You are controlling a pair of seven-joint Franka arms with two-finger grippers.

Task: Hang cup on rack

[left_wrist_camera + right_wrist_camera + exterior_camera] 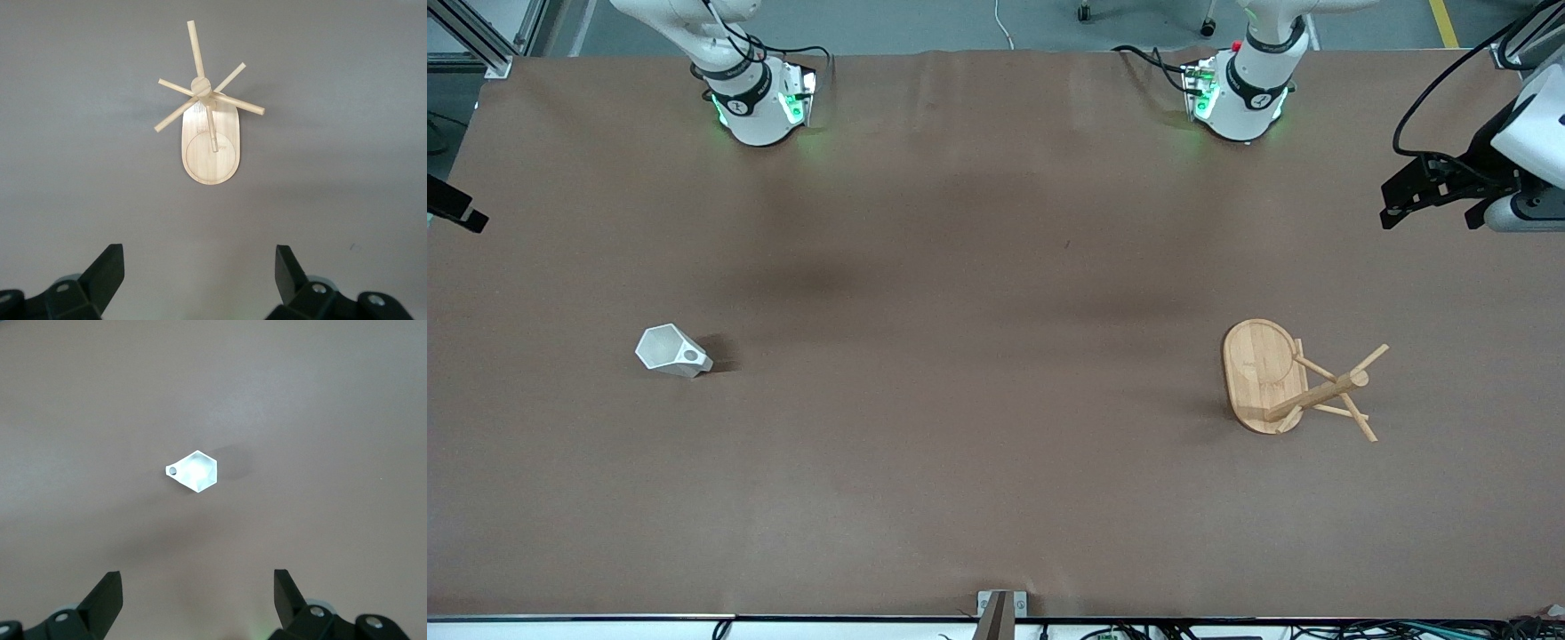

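Observation:
The small white faceted cup (pixel 671 351) sits on the brown table toward the right arm's end. Its tab with a round hole is on the side toward the rack. In the right wrist view the cup (pixel 193 471) shows its open hexagonal rim from above, well below my right gripper (pixel 198 587), which is open and empty. The bamboo rack (pixel 1285 378) stands upright on its oval base toward the left arm's end. In the left wrist view the rack (pixel 208 143) is well below my left gripper (pixel 198 267), which is open and empty.
The left arm's hand (pixel 1449 182) shows high at one edge of the front view, and a black tip of the right arm's hand (pixel 454 209) at the other edge. A metal bracket (pixel 1000 613) sits at the table's near edge. Brown table (pixel 978 356) lies between cup and rack.

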